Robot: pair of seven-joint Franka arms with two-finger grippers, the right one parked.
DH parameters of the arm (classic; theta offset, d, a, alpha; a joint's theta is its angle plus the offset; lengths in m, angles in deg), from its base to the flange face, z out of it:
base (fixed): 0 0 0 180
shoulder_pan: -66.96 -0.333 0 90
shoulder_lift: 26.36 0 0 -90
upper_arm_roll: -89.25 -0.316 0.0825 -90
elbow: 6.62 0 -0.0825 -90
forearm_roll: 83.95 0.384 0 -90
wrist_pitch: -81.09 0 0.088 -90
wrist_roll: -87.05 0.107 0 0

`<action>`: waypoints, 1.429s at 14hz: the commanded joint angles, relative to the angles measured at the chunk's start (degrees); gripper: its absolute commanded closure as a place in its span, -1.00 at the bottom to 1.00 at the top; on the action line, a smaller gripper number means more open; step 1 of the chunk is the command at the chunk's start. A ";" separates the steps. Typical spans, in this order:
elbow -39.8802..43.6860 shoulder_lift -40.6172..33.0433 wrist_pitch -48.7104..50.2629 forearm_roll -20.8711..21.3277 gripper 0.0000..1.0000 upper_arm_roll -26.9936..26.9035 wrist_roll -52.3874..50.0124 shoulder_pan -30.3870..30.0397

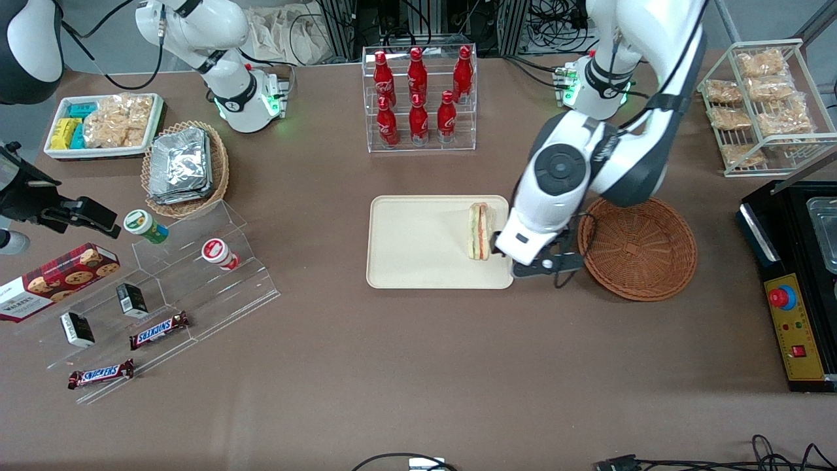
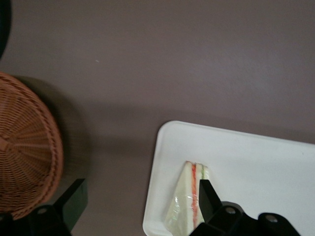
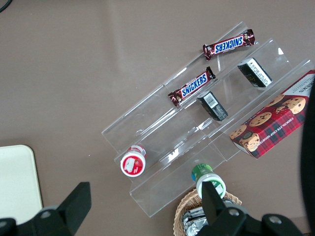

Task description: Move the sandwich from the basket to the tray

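Gripper [image 2: 140, 209]: fingers [image 2: 209, 199] spread wide, gripping nothing, fingers well higher than the sandwich [image 1: 478, 231]. Sandwich: lying on the tray [image 1: 418, 248], at the edge nearest the basket [image 1: 637, 248] (filling layers visible). Basket: on the table beside the tray, partly covered by the working arm in the front view. Nearby: red bottles in a clear rack [image 1: 419, 98]; chocolate bars marked "SNICKERS" [image 1: 159, 330]; foil packets [image 1: 178, 165].

Overhead front view; two downward wrist close-ups
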 commanded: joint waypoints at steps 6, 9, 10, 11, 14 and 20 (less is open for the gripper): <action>-0.33 -8.62 11.05 -2.76 -1.00 0.50 16.26 -13.41; -0.07 -11.61 13.52 -2.68 -1.00 0.41 21.47 -16.49; 0.37 -12.66 13.96 -2.59 -1.00 0.33 22.61 -16.85; 0.64 -13.45 14.14 -2.76 -1.00 0.24 23.93 -18.16; 1.25 -16.53 18.17 -5.21 -1.00 0.15 32.08 -20.88; 5.12 -19.26 24.68 -6.37 -1.00 -2.22 40.46 -22.30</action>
